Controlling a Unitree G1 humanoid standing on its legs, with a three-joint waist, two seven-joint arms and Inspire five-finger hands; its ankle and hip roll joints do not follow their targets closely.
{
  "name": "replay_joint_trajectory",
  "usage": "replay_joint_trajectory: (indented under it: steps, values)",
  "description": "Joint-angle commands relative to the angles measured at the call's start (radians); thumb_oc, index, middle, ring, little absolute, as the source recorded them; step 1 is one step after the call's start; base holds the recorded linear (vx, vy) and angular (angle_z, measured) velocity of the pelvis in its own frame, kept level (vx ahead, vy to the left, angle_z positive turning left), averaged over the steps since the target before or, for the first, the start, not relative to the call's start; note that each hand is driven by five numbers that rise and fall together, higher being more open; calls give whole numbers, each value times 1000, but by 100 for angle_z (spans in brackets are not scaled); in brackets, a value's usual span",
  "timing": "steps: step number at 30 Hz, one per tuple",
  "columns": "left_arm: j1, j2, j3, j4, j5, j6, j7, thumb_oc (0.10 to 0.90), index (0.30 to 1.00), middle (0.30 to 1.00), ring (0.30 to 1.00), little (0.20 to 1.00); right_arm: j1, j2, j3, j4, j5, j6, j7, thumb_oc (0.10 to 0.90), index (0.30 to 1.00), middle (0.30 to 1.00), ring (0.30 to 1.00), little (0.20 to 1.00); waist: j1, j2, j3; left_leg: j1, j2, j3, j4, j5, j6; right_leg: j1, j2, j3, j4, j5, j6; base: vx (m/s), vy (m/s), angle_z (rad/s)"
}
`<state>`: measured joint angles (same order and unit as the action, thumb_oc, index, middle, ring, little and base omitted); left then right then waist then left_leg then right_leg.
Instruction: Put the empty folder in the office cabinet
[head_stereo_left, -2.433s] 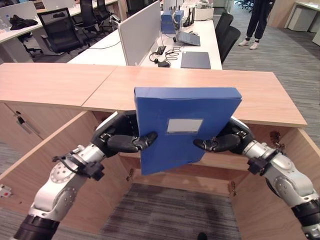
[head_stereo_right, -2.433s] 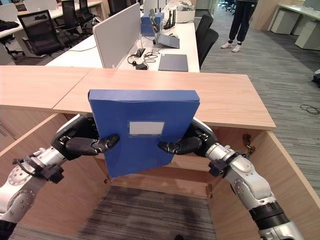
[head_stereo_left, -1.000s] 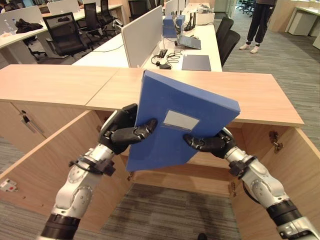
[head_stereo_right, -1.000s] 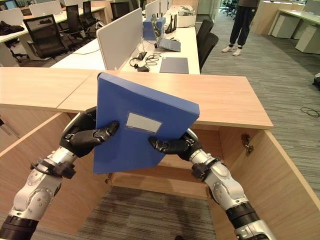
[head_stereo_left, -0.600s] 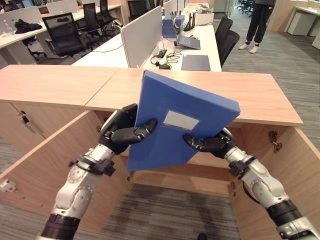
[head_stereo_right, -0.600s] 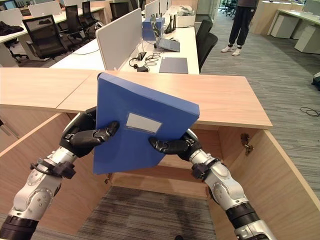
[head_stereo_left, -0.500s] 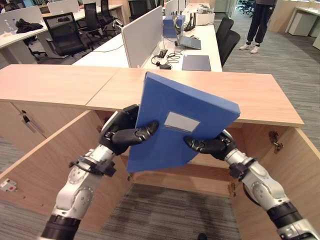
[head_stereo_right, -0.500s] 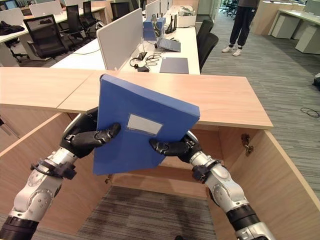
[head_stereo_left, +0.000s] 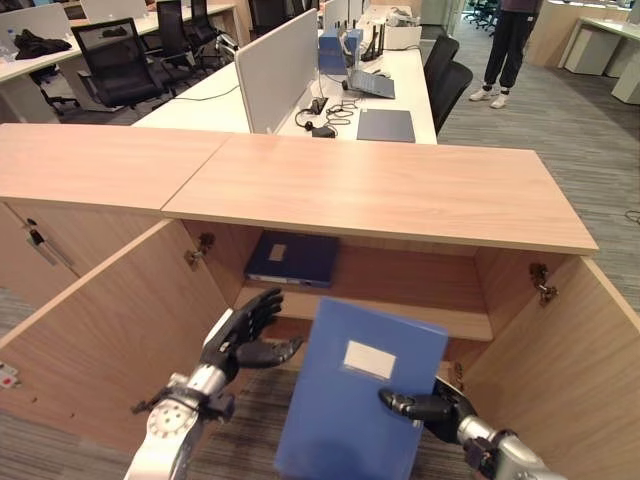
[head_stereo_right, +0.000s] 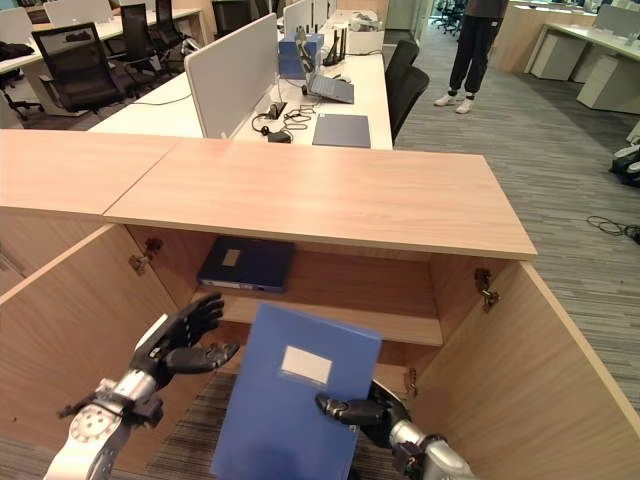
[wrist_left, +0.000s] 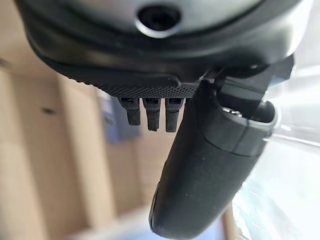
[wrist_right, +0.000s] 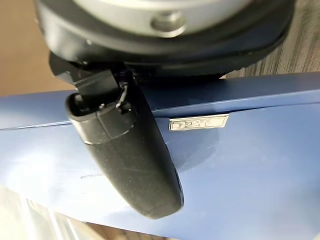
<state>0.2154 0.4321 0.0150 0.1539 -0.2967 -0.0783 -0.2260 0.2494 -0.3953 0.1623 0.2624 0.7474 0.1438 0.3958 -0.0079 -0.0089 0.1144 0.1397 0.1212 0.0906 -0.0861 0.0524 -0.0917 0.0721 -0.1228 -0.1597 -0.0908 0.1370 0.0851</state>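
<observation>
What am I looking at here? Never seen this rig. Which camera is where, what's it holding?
It is a humanoid robot with two arms ending in dark, fingered hands. Two pictures come from a stereo camera on its head, looking down; the other two come from cameras on the wrists, looking along each hand. The right hand grips a blue folder, thumb across its cover, in front of an open wooden cabinet. The left hand is open beside the folder, fingers spread, not touching it. A darker folder lies flat on the cabinet's shelf.
</observation>
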Motion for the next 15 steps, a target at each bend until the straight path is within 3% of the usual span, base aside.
replay_joint_trajectory:
  steps: [1,9,15]
  values:
    - [-71,-12,36,111,9,-69,6,800,900,900,900,900,-107,70,-109,-25,126,-105,6,400,300,300,300,300,-19,-3,-9,44,6,11,-1,-88,-25,97,-40,31,32,-185,75,-15,-36,-7]
    - [-43,-62,-14,388,76,-54,54,800,900,900,900,900,-87,177,-202,83,261,-184,-90,400,300,300,300,300,-30,13,1,38,21,11,-1,-75,-35,90,-23,35,36,-197,67,0,-42,-1]
    - [-53,-103,-39,574,97,-47,110,800,900,900,900,900,-92,206,-220,107,313,-235,-143,400,300,300,300,300,-35,23,6,46,39,8,7,-67,-46,90,-5,44,49,-216,55,6,-66,1]
